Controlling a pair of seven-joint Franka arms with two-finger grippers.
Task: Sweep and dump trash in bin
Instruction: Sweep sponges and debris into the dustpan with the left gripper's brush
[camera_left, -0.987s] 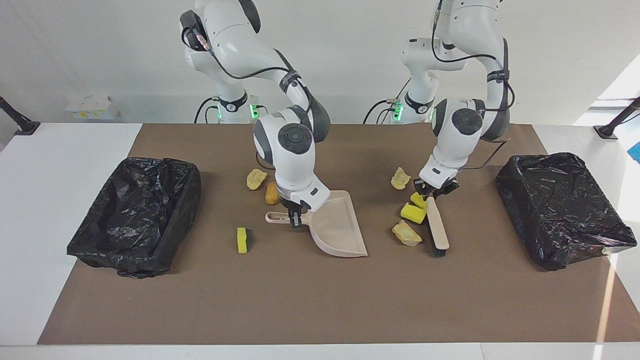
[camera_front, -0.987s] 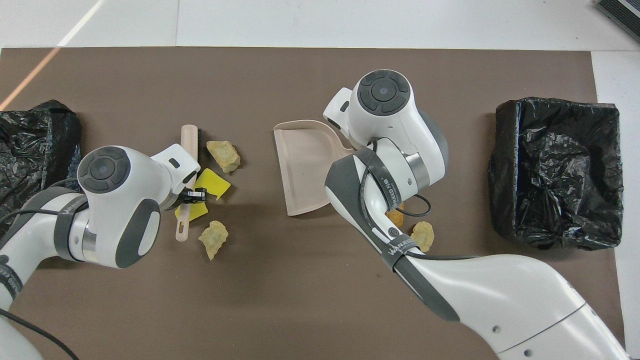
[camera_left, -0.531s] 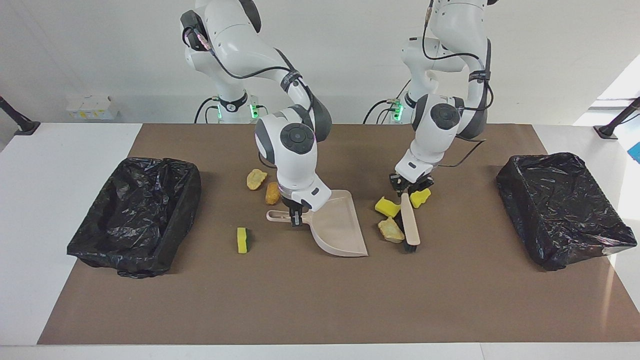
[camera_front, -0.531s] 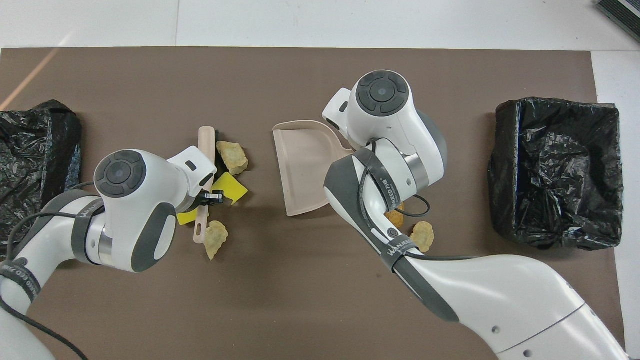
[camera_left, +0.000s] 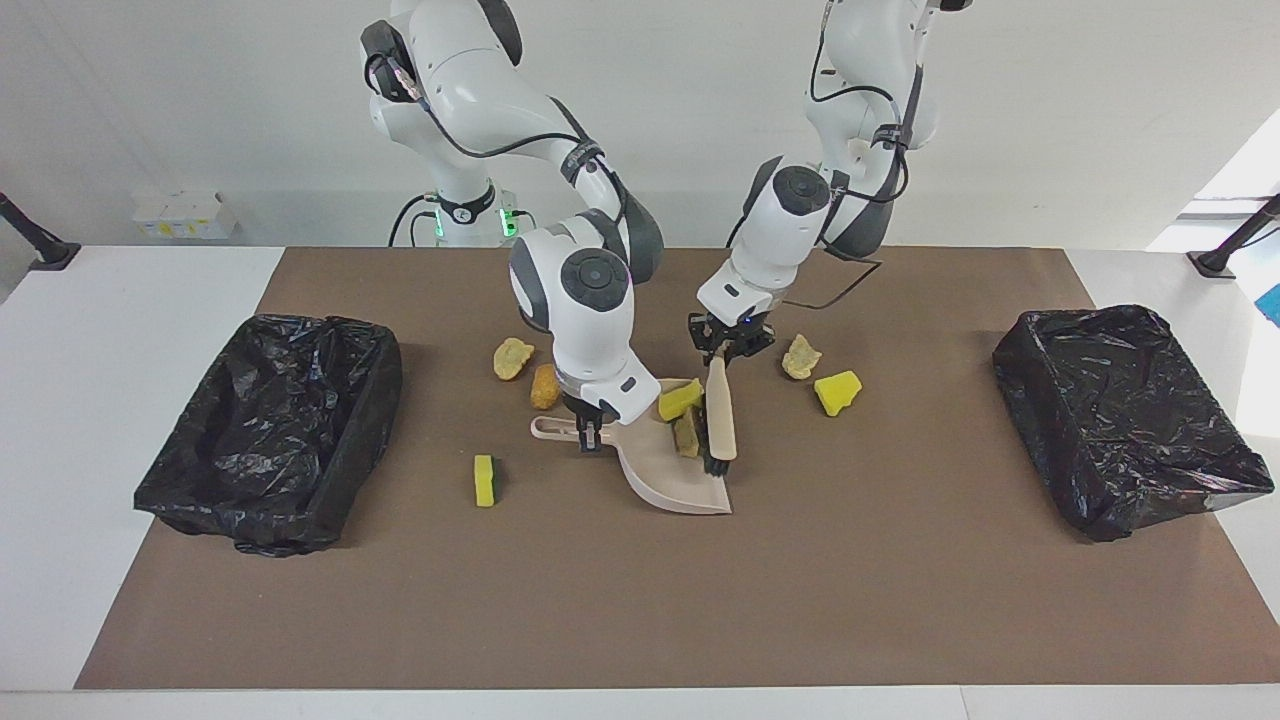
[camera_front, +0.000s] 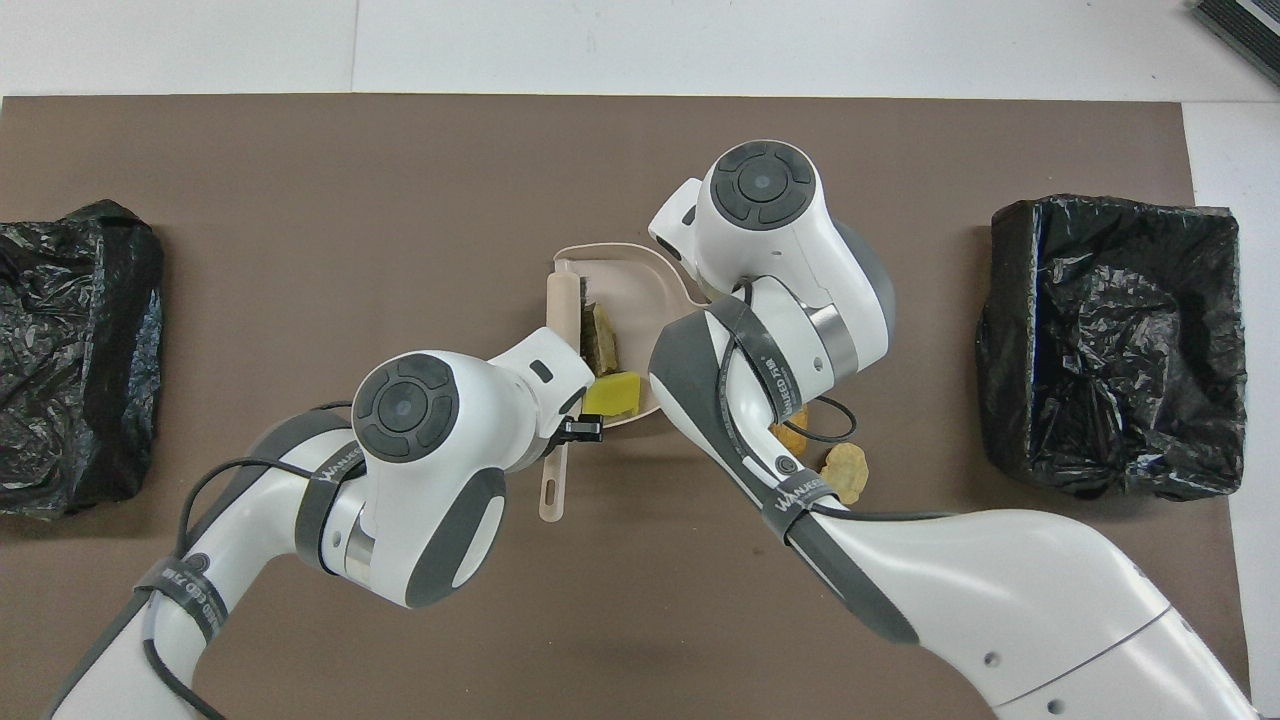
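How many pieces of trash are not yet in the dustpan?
5. A yellow chunk and a tan lump lie toward the left arm's end; a tan lump, an orange lump and a green-backed sponge lie toward the right arm's. None looks hidden.

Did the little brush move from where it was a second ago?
Yes. The brush, gripped by the left gripper, slid along the table away from the black bin at the left arm's end and now sits in the dustpan.
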